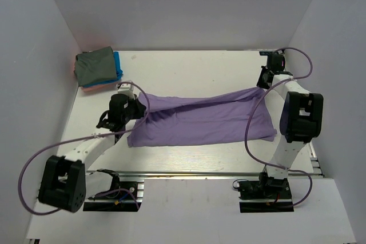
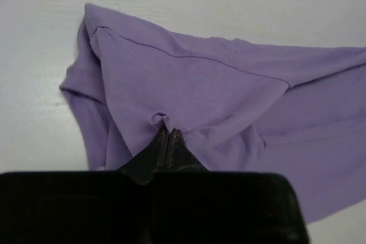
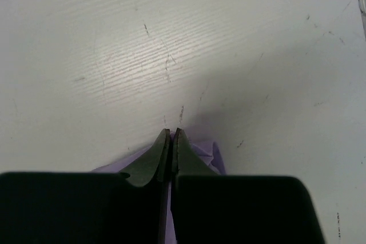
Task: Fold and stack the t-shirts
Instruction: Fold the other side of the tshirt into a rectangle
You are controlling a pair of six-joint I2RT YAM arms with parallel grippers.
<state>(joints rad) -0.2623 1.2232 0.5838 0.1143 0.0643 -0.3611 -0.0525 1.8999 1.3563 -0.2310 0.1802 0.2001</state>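
The lavender-purple t-shirt (image 1: 200, 119) lies stretched across the middle of the table, partly folded lengthwise. My left gripper (image 1: 139, 106) is shut on a pinch of its cloth at the left end; the left wrist view shows the shirt (image 2: 229, 84) spread beyond the closed left gripper (image 2: 167, 131). My right gripper (image 1: 264, 83) is shut on the shirt's far right corner and holds it raised; the right wrist view shows purple cloth (image 3: 210, 155) pinched in the right gripper (image 3: 171, 131). A folded stack, olive-grey (image 1: 94, 65) on top of bright blue (image 1: 118, 64) and salmon-pink (image 1: 94, 87), sits at the back left corner.
White walls close the table (image 1: 189, 64) on the left, back and right. A metal rail (image 1: 200, 173) runs along the near edge between the arm bases. Purple cables loop beside each arm.
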